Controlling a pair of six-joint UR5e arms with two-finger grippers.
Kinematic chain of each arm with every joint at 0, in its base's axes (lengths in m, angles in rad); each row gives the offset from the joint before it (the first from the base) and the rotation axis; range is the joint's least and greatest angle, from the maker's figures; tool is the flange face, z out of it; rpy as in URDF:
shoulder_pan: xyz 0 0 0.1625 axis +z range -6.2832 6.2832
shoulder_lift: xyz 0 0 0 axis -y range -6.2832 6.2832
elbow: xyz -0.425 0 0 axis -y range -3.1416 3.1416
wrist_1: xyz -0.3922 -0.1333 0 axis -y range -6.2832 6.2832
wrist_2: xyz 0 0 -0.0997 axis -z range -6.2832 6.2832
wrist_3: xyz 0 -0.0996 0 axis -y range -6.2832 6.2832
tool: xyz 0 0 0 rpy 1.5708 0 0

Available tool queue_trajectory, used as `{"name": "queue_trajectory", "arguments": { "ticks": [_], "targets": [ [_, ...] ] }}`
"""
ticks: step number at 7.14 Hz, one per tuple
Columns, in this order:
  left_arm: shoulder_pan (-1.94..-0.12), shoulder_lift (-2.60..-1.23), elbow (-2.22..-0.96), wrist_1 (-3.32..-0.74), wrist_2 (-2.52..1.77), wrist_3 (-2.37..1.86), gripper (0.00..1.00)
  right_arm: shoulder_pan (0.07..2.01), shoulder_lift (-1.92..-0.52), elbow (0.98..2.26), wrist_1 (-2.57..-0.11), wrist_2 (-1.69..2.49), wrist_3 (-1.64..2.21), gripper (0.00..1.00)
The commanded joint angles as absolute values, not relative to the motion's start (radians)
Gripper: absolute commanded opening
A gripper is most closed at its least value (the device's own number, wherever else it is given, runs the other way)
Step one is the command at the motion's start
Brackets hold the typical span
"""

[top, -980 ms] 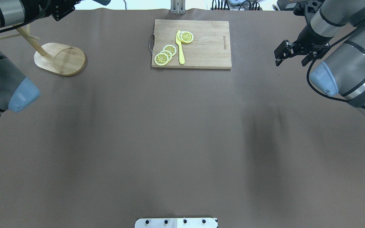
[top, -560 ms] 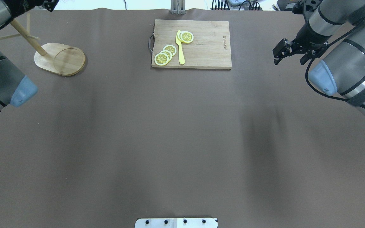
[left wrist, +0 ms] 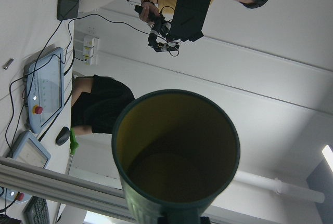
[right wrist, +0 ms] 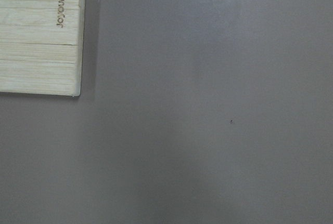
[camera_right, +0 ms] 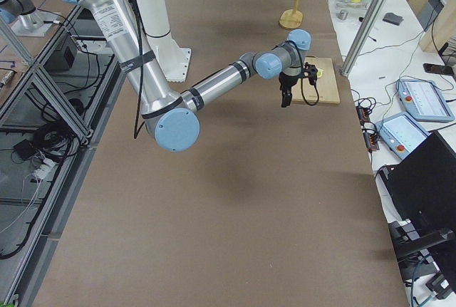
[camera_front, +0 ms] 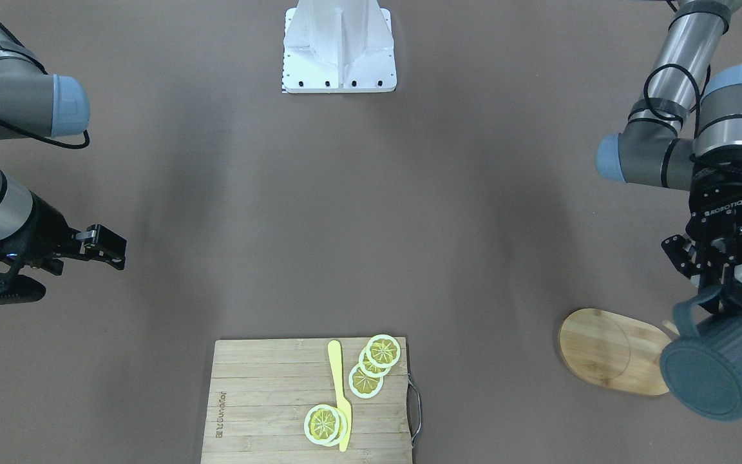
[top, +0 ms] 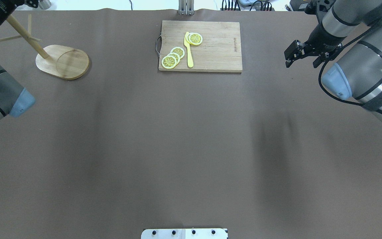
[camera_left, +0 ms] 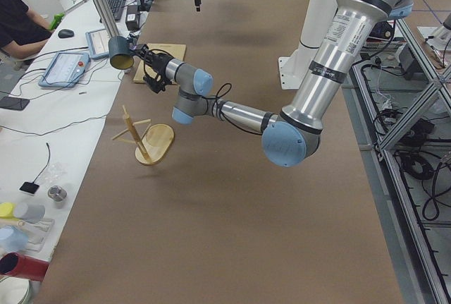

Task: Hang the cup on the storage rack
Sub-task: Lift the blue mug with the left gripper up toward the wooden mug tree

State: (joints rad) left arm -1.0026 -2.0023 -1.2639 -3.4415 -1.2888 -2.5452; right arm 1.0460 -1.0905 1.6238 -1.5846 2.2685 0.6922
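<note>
My left gripper (camera_front: 720, 293) is shut on the loop handle of the dark slate-blue ribbed cup (camera_front: 719, 368). The cup is held on its side in the air, its flat bottom facing the front camera. The left wrist view looks straight into the cup's (left wrist: 176, 154) yellowish inside. The storage rack (top: 63, 61) stands at the table's far left, an oval bamboo base with a leaning post (top: 25, 33) and thin pegs. From the side, the cup (camera_left: 120, 53) hangs higher than the rack (camera_left: 144, 142) and beyond it. My right gripper (top: 303, 63) hovers open and empty right of the cutting board.
A wooden cutting board (top: 217, 46) at the far middle carries lemon slices (top: 172, 58) and a yellow knife (top: 188, 49). A person (camera_left: 17, 25) sits at a desk with control pads (camera_left: 67, 68) past the table's far edge. The robot's white base plate (camera_front: 339, 48) is at the near edge.
My left gripper has moved left with the cup, almost out of the overhead view's top left corner. The right gripper has barely moved and stays open.
</note>
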Motion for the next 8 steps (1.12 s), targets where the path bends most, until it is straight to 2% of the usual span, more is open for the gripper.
{"name": "queue_trajectory", "arguments": {
  "ticks": [1,3,5,8],
  "targets": [
    [-0.948,-2.000,-1.213,-3.496,-1.168,-2.580,0.00,1.042,-1.089,1.623,-1.585,2.267,0.696,1.00],
    [-0.849,-1.994,-1.203,-3.531,-1.036,-2.579,0.00,1.042,-1.089,1.623,-1.585,2.267,0.696,1.00],
    [-0.847,-1.968,-1.157,-3.634,-1.037,-2.579,0.00,1.040,-1.089,1.624,-1.585,2.267,0.696,1.00],
    [-0.842,-1.959,-1.152,-3.645,-1.037,-2.579,0.00,1.039,-1.091,1.629,-1.585,2.267,0.696,1.00]
  ]
}}
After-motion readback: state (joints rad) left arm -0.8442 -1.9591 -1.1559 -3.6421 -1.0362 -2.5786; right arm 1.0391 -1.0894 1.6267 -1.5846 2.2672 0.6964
